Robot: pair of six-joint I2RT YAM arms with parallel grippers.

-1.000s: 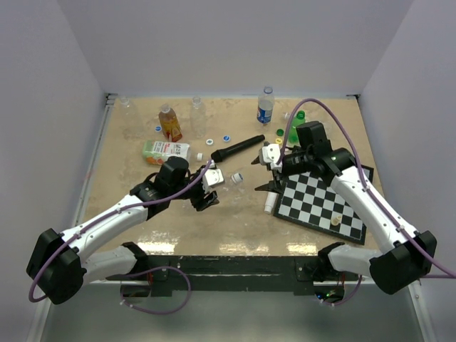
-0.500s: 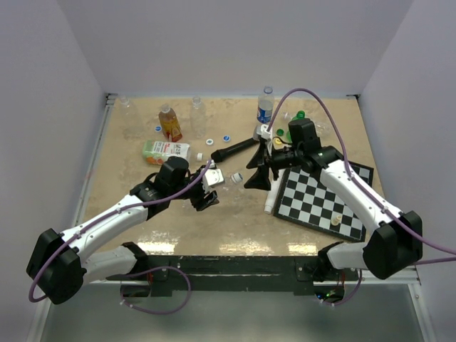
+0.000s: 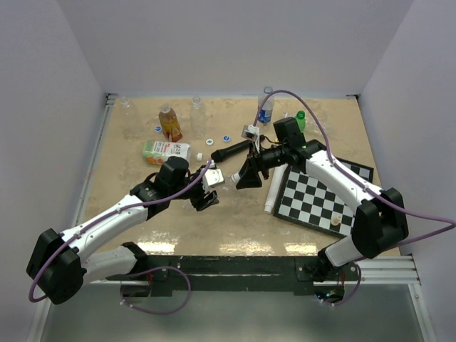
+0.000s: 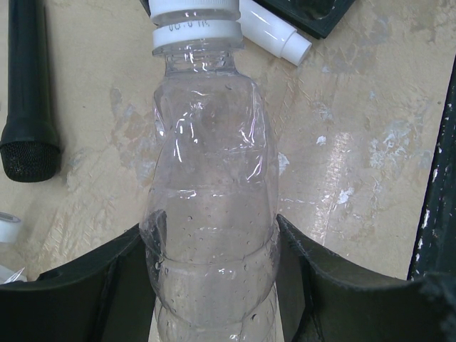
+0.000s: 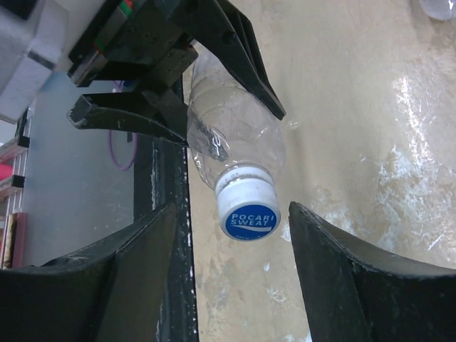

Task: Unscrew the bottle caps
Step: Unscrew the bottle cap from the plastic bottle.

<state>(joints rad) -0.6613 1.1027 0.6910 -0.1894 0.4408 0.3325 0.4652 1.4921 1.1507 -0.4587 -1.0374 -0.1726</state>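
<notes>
My left gripper is shut on a clear empty bottle and holds it well above the table. Its white cap with a blue "Pocari Sweat" top points toward the right arm. My right gripper is open and faces that cap. The cap sits between its fingers with a gap on each side. In the right wrist view my right gripper shows with the left gripper behind the bottle. More bottles stand at the back: an amber one, a blue-labelled one and a clear one.
A black microphone and a white tube lie close to the right gripper. A chessboard lies at the right with one piece on it. A green-white carton and loose caps lie left of centre.
The right arm has swung left, from over the chessboard to the held bottle's cap, with its jaws open. The left arm and bottle have not moved.
</notes>
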